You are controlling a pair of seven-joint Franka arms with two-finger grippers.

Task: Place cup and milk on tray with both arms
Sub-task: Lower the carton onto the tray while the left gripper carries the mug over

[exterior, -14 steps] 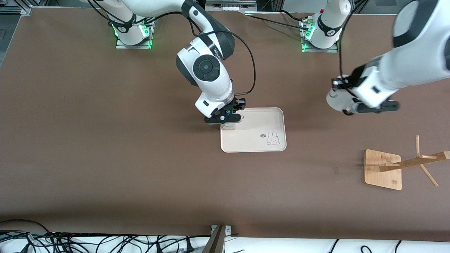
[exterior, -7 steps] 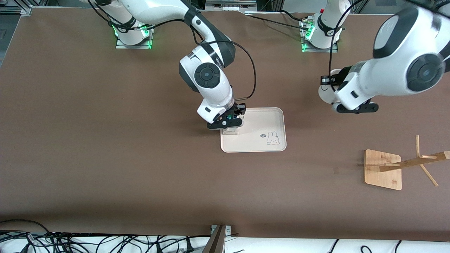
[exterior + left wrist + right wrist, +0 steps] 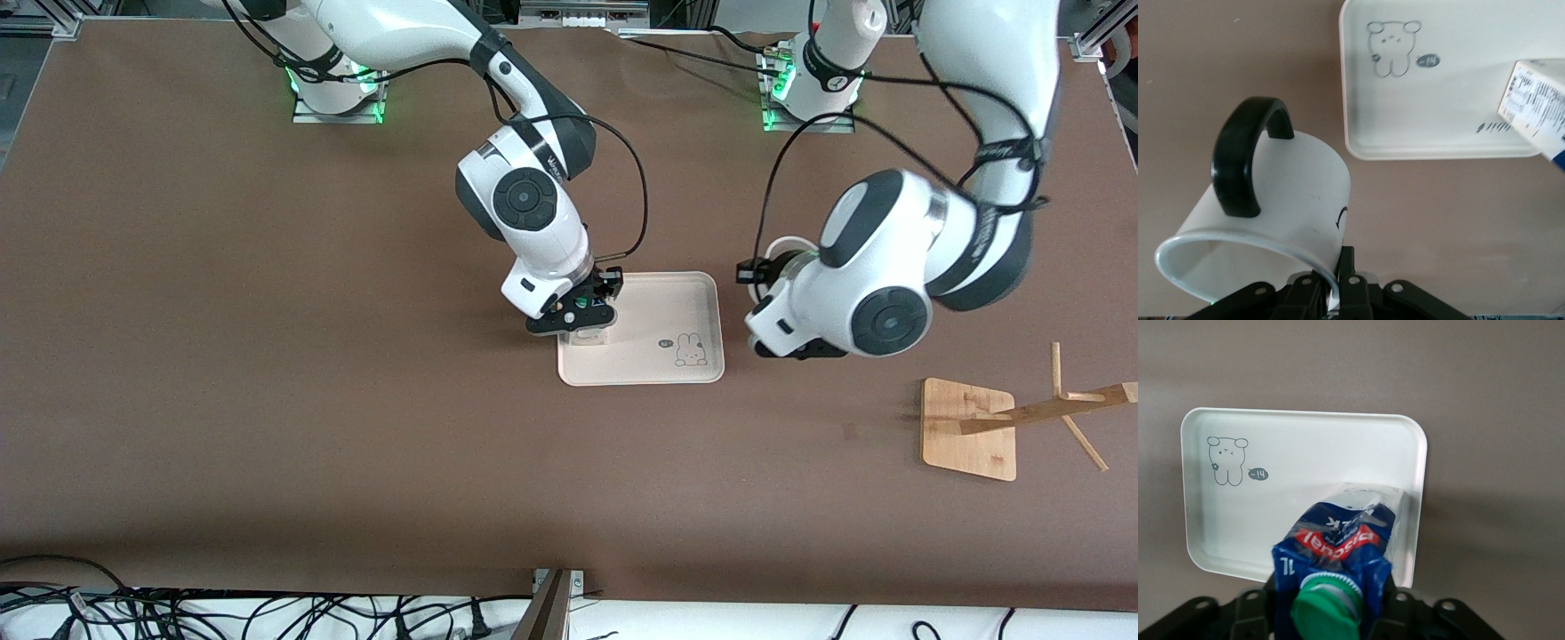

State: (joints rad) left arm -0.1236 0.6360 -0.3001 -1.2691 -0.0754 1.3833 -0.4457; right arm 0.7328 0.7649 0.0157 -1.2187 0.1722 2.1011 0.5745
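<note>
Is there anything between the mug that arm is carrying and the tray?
Nothing: the left wrist view shows only bare brown table between the cup and the tray.

A "1L" mark is seen in white on the blue top of the milk (image 3: 1338,553). The fine print on its side cannot be read. The writing beside the bunny on the tray (image 3: 1305,453) reads "hi".
</note>
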